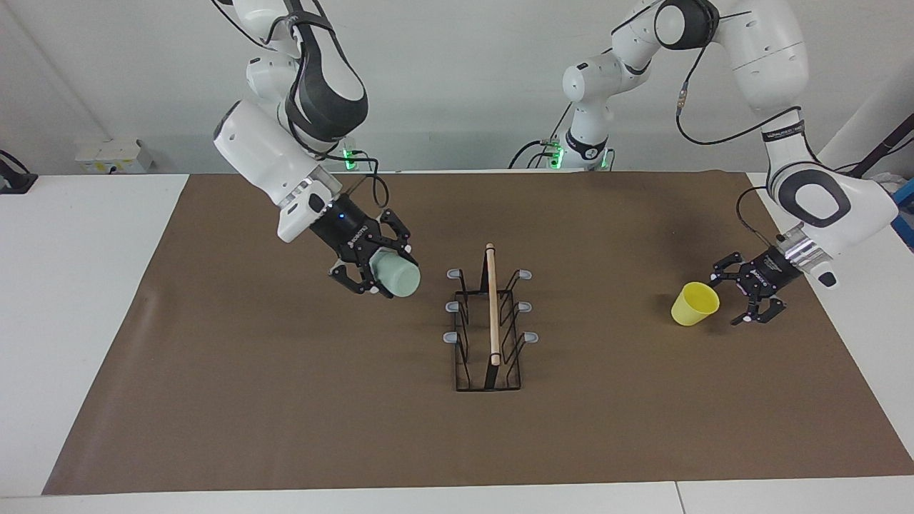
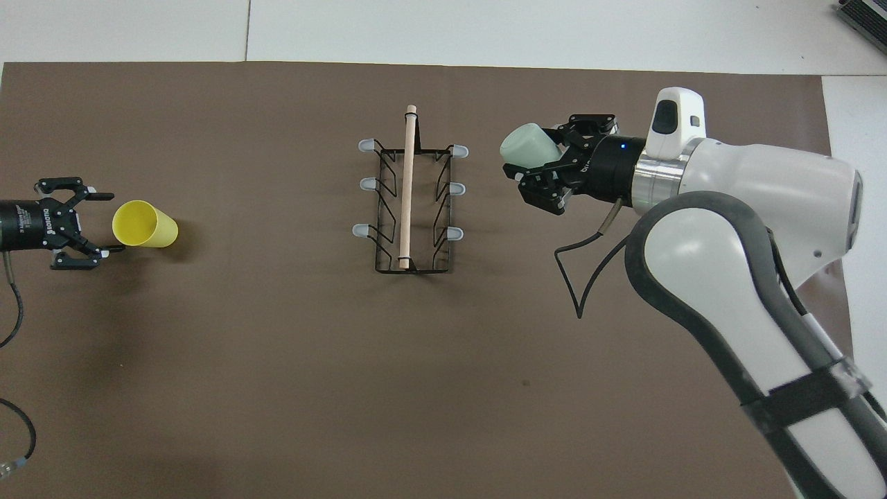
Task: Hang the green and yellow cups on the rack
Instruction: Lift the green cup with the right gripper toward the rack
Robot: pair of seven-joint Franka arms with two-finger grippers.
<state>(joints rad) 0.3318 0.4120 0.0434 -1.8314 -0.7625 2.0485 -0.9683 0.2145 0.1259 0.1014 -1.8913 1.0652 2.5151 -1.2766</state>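
Observation:
My right gripper [image 1: 382, 275] is shut on the pale mint green cup [image 1: 398, 277] and holds it on its side in the air, beside the rack [image 1: 492, 307] toward the right arm's end. The rack stands mid-table with all its prongs bare. The bright yellow cup [image 1: 694, 303] stands upright on the mat near the left arm's end, its mouth up. My left gripper [image 1: 727, 298] is open, with its fingertips on either side of the cup's rim. In the overhead view I also see the green cup [image 2: 528, 145], right gripper [image 2: 544, 163], rack [image 2: 407, 187], yellow cup [image 2: 147, 225] and left gripper [image 2: 109, 224].
A brown mat [image 1: 285, 400] covers most of the white table [image 1: 71, 285]. A black cable [image 2: 589, 270] loops down from the right wrist over the mat.

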